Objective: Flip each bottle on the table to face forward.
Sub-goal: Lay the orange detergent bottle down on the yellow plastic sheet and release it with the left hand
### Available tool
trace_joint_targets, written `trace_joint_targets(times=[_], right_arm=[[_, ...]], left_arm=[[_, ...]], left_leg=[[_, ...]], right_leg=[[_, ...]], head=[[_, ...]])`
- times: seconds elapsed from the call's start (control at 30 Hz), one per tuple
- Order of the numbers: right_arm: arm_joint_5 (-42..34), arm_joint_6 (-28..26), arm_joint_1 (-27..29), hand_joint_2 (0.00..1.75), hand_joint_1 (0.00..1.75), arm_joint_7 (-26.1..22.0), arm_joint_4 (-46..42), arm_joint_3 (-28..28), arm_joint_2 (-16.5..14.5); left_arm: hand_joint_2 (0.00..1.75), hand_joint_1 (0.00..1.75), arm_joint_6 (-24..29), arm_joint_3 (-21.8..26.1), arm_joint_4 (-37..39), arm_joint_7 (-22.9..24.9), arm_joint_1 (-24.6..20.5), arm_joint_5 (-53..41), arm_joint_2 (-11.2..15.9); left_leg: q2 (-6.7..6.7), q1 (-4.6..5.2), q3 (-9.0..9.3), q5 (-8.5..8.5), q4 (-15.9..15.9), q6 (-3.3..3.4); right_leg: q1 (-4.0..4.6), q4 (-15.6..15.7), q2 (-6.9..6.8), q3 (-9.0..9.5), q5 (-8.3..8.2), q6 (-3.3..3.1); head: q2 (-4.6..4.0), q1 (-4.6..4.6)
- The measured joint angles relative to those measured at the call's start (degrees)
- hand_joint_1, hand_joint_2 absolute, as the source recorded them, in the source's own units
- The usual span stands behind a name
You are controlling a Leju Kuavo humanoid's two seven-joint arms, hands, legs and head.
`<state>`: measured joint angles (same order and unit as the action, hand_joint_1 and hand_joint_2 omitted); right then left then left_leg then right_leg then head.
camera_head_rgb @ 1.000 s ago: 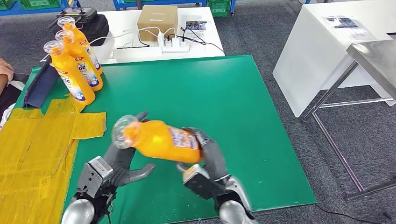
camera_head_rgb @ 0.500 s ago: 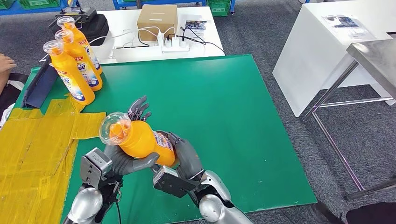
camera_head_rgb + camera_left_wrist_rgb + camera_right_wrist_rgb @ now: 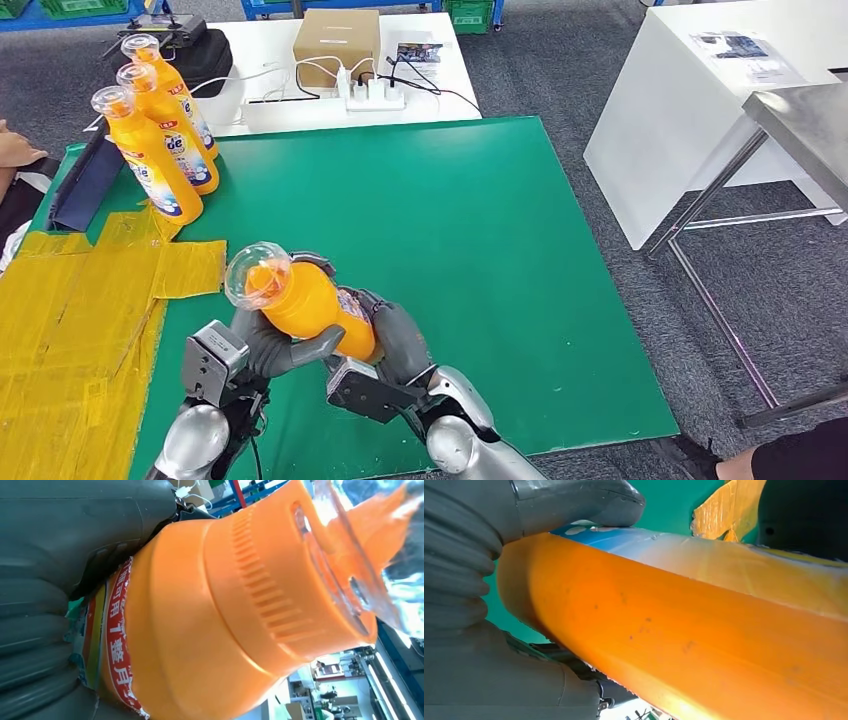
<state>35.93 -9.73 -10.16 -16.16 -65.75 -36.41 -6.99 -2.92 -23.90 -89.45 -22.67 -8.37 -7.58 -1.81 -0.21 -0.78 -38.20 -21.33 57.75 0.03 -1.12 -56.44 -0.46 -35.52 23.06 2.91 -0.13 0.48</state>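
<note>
I see both hands closed around one orange bottle (image 3: 305,300), which is lifted above the green tabletop (image 3: 480,220), near its front edge. The bottle is tilted, with its clear cap (image 3: 250,275) pointing up and toward the left, and its base down toward the right.

My left hand (image 3: 265,345) holds the bottle from below, near the neck and upper body. Its fingers (image 3: 300,350) are curled under the bottle and touch it. In the left wrist view the grey thumb (image 3: 80,525) presses on the bottle beside the red label (image 3: 112,645).

My right hand (image 3: 385,335) grips the lower part of the bottle, with fingers wrapped closely around it. In the right wrist view the thumb (image 3: 579,502) lies on the label side, and the palm is against the orange body.

Three other bottles (image 3: 155,130) stand upright in a row at the far left corner of the tabletop, well apart from my hands. Yellow tape (image 3: 70,320) covers the left side of the tabletop.
</note>
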Motion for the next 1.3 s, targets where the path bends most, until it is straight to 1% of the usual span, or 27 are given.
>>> trace_joint_targets(times=[0.07, 0.1, 0.2, 0.23, 0.3, 0.33, 0.4, 0.43, 0.5, 0.6, 0.67, 0.73, 0.8, 0.9, 1.0, 1.13, 1.17, 1.27, 1.3], right_arm=[[-0.38, -0.12, 0.06, 1.75, 1.75, -0.28, -0.1, 0.08, 0.09], [-0.52, -0.26, 0.14, 1.75, 1.45, -0.4, -0.22, 0.14, 0.12], [-1.07, -0.91, 0.52, 1.75, 0.14, -0.9, -1.1, 0.49, 0.29], [-1.67, -1.24, 0.88, 1.31, 0.0, -1.32, -1.81, 0.76, 0.36], [-4.08, -1.8, 2.32, 0.44, 0.0, -2.48, -4.3, 1.79, 0.45], [-5.95, -1.79, 3.37, 0.0, 0.0, -2.95, -6.12, 2.64, 0.51], [-9.68, -0.95, 5.53, 0.0, 0.0, -3.2, -9.86, 4.75, 0.74], [-11.1, -0.33, 6.49, 0.0, 0.0, -3.17, -11.62, 5.91, 0.92], [-12.69, 0.77, 8.17, 0.0, 0.0, -3.22, -14.75, 8.11, 1.32], [-13.66, 1.69, 10.36, 0.0, 0.0, -3.65, -18.72, 11.24, 1.76], [-13.97, 2.14, 11.38, 0.87, 0.0, -3.87, -20.65, 13.16, 1.91], [-14.15, 2.47, 12.04, 1.75, 0.0, -3.97, -22.06, 14.69, 2.03], [-14.73, 2.57, 12.48, 1.75, 0.0, -4.15, -23.09, 15.74, 2.05], [-17.73, 3.08, 12.81, 1.75, 0.0, -4.53, -24.27, 17.27, 1.89], [-22.43, 4.79, 12.55, 1.75, 0.0, -4.6, -24.85, 18.77, 1.34], [-25.6, 6.29, 11.11, 1.75, 0.0, -4.6, -24.75, 19.35, 0.45], [-25.89, 6.45, 10.77, 1.75, 0.0, -4.6, -24.63, 19.37, 0.31], [-26.6, 6.55, 9.99, 1.75, 0.0, -4.61, -23.99, 19.36, 0.02], [-26.87, 6.38, 9.87, 1.75, 0.0, -4.62, -23.72, 19.36, -0.02]], left_arm=[[1.75, 1.75, 1.4, -0.15, 0.04, -0.08, 0.22, -1.14, -0.28], [1.75, 1.75, 2.19, -0.2, 0.04, -0.1, 0.28, -1.88, -0.39], [1.75, 1.75, 5.25, -0.29, -0.01, -0.1, 0.42, -5.37, -0.61], [1.75, 1.75, 7.27, -0.36, -0.07, 0.18, 0.52, -8.03, -0.64], [1.75, 1.75, 13.89, -0.27, -0.19, 2.67, 0.7, -17.84, -0.54], [1.75, 1.75, 18.02, 0.04, -0.18, 5.45, 0.69, -25.3, -0.37], [1.75, 1.75, 24.66, 1.12, 0.3, 12.31, 0.3, -41.1, 0.26], [1.75, 1.75, 26.46, 1.82, 0.82, 15.23, -0.03, -47.6, 0.68], [1.75, 1.75, 26.81, 3.28, 2.64, 19.45, -1.11, -55.36, 1.78], [1.75, 1.75, 23.47, 5.06, 7.35, 27.17, -4.1, -65.98, 4.07], [1.75, 1.75, 21.96, 6.24, 10.84, 30.55, -6.3, -71.3, 5.66], [1.75, 1.75, 21.43, 7.2, 13.53, 31.39, -7.99, -72.94, 6.74], [1.75, 1.75, 19.83, 7.57, 15.72, 32.5, -9.49, -74.42, 7.56], [1.75, 1.75, 14.25, 7.46, 21.19, 35.08, -13.07, -78.18, 9.09], [1.75, 1.75, 10.14, 7.26, 31.09, 36.0, -19.02, -80.57, 10.37], [1.75, 1.75, 8.56, 7.03, 45.18, 38.06, -26.38, -81.91, 10.52], [1.75, 1.49, 8.32, 6.97, 47.95, 38.83, -27.67, -81.93, 10.45], [1.75, 0.2, 7.79, 6.84, 55.05, 40.79, -30.39, -81.93, 10.33], [1.75, 0.02, 7.82, 6.81, 56.97, 41.17, -30.98, -81.93, 10.35]], left_leg=[[0.0, 0.0, -0.01, 0.0, 0.0, 0.0], [0.0, 0.0, -0.02, 0.0, 0.0, 0.0], [-0.01, 0.0, -0.03, 0.0, 0.0, 0.0], [-0.01, 0.0, -0.04, 0.0, 0.0, 0.0], [-0.01, 0.0, -0.05, 0.0, 0.0, 0.0], [-0.02, 0.0, -0.06, 0.0, 0.0, 0.0], [-0.03, 0.0, -0.08, 0.0, 0.0, 0.0], [-0.03, 0.0, -0.09, 0.0, 0.0, 0.0], [-0.02, 0.0, -0.09, 0.0, 0.0, 0.0], [-0.01, 0.0, -0.09, 0.02, 0.0, 0.0], [0.01, 0.0, -0.09, 0.04, 0.0, 0.0], [0.02, -0.01, -0.09, 0.06, 0.0, 0.0], [0.01, -0.01, -0.1, 0.09, 0.0, 0.02], [0.0, 0.0, -0.13, 0.1, 0.0, 0.03], [0.01, 0.0, -0.14, 0.12, 0.0, 0.01], [0.04, -0.02, -0.14, 0.19, 0.0, -0.02], [0.04, -0.02, -0.14, 0.21, 0.0, -0.01], [0.03, -0.02, -0.18, 0.22, 0.0, 0.0], [0.03, -0.02, -0.19, 0.22, 0.0, 0.0]], right_leg=[[0.0, 0.0, 0.0, 0.0, 0.0, 0.0], [0.0, 0.0, 0.0, 0.0, 0.0, 0.0], [0.0, 0.0, -0.01, -0.01, 0.0, 0.0], [0.0, 0.0, -0.01, -0.01, 0.0, 0.0], [0.0, 0.0, -0.01, -0.02, 0.0, 0.0], [0.01, 0.0, -0.02, -0.03, 0.01, 0.0], [0.01, 0.0, -0.03, -0.05, 0.02, 0.0], [0.01, 0.0, -0.03, -0.05, 0.02, 0.0], [0.01, 0.0, -0.02, -0.09, 0.01, 0.0], [0.01, -0.01, -0.01, -0.13, -0.03, -0.02], [0.01, -0.01, 0.0, -0.13, -0.08, -0.03], [0.01, -0.02, 0.01, -0.14, -0.1, -0.04], [0.0, -0.02, 0.0, -0.13, -0.1, -0.04], [0.0, -0.01, -0.01, -0.15, -0.1, -0.02], [0.01, -0.02, 0.01, -0.18, -0.16, -0.07], [0.04, -0.05, 0.01, -0.2, -0.22, -0.12], [0.04, -0.05, 0.01, -0.19, -0.22, -0.12], [0.03, -0.06, 0.01, -0.18, -0.22, -0.11], [0.03, -0.06, 0.02, -0.19, -0.22, -0.11]], head=[[0.0, 0.0], [0.0, 0.0], [0.0, 0.0], [0.0, 0.0], [0.0, 0.0], [0.0, 0.0], [0.0, 0.0], [0.0, 0.0], [0.0, 0.0], [0.0, 0.0], [0.0, -0.01], [0.0, -0.01], [0.0, -0.01], [0.0, 0.0], [0.0, 0.0], [0.0, 0.01], [0.0, 0.01], [0.0, 0.0], [0.0, 0.0]])
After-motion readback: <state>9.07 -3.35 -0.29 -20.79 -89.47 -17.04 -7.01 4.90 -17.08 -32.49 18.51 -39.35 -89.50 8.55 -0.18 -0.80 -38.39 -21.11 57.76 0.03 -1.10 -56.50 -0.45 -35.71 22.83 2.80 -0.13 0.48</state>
